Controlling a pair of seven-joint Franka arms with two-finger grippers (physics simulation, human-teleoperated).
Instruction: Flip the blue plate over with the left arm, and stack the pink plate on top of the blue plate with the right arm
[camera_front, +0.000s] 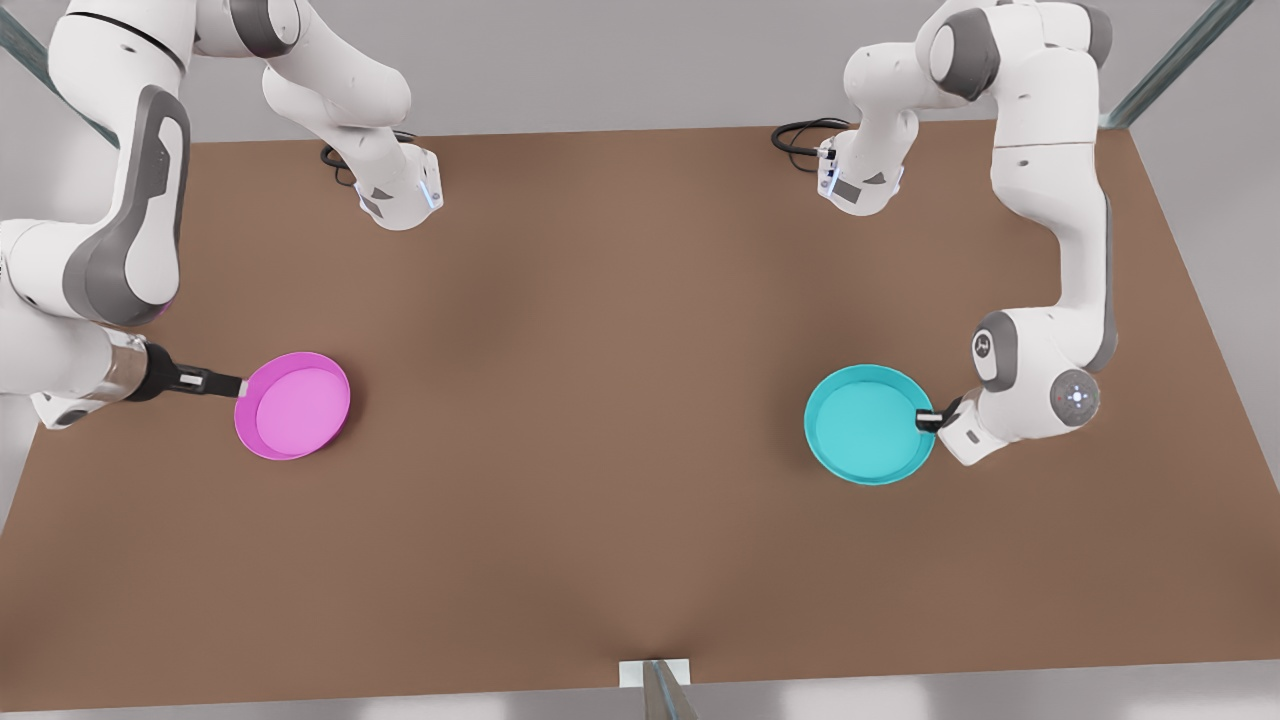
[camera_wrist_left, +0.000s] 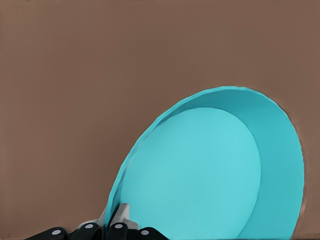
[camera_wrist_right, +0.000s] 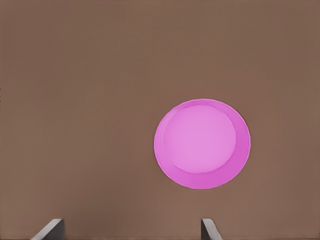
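Table (camera_front: 640, 420), brown & bare betw. plates: left gripper (camera_front: 928, 418) clamps round turquoise plastic plate's (camera_front: 865, 425) rim; right gripper (camera_front: 240, 386), fingers apart, beside round magenta plastic plate (camera_front: 295, 405).

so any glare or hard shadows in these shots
Front view: soft even light, no glare, thin shadows edging the pink plate and blue plate. Left wrist view: left gripper fingers pinch the blue rim, cropped by the frame. Right wrist view: flat light, right gripper open, fingers cropped, short of the pink plate.
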